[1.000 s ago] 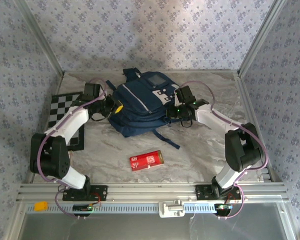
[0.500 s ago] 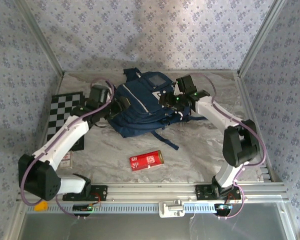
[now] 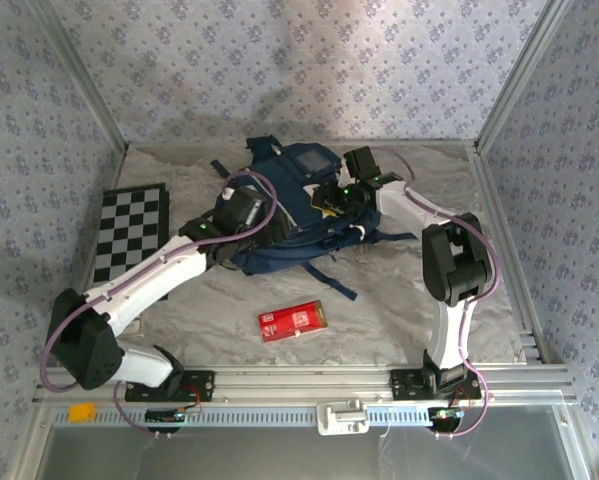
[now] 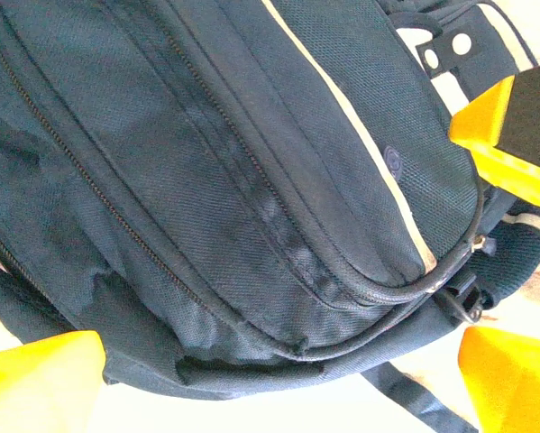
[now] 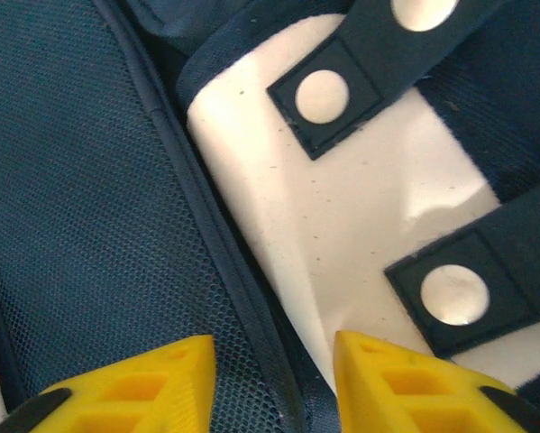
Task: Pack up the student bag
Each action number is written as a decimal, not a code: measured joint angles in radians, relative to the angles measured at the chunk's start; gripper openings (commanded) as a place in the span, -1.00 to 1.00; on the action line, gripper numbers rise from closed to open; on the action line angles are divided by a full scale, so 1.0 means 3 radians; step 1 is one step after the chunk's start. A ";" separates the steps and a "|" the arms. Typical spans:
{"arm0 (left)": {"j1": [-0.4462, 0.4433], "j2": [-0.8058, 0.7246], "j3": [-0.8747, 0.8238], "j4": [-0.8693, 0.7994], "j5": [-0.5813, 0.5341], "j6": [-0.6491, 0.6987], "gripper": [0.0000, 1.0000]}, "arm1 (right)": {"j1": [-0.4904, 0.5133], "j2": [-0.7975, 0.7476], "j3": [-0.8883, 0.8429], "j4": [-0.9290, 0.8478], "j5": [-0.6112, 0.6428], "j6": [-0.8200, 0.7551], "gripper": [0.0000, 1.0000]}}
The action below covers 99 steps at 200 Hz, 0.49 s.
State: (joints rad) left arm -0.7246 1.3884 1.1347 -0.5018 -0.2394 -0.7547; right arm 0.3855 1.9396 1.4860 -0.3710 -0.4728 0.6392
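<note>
1. Centrally, the student bag lies toward the back of the surface.
2. Left end effector is released wide over its zippered front.
3. Right end effector straddles a seam beside the white patch; whether it grasps, I cannot tell.

On table: bag mid, twd back. Mat well left of bag. Box in front of bag, apart. L gripper over bag's left side, R gripper over its right.
</note>
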 measured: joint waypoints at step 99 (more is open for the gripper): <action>-0.0429 0.0207 0.0195 -0.0154 -0.0568 0.0197 1.00 | 0.0146 -0.0397 -0.0467 0.0403 -0.0220 0.0221 -1.00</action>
State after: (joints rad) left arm -0.8532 1.4506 1.1931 -0.5480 -0.4099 -0.6956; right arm 0.4294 1.8206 1.3460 -0.2501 -0.5388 0.7055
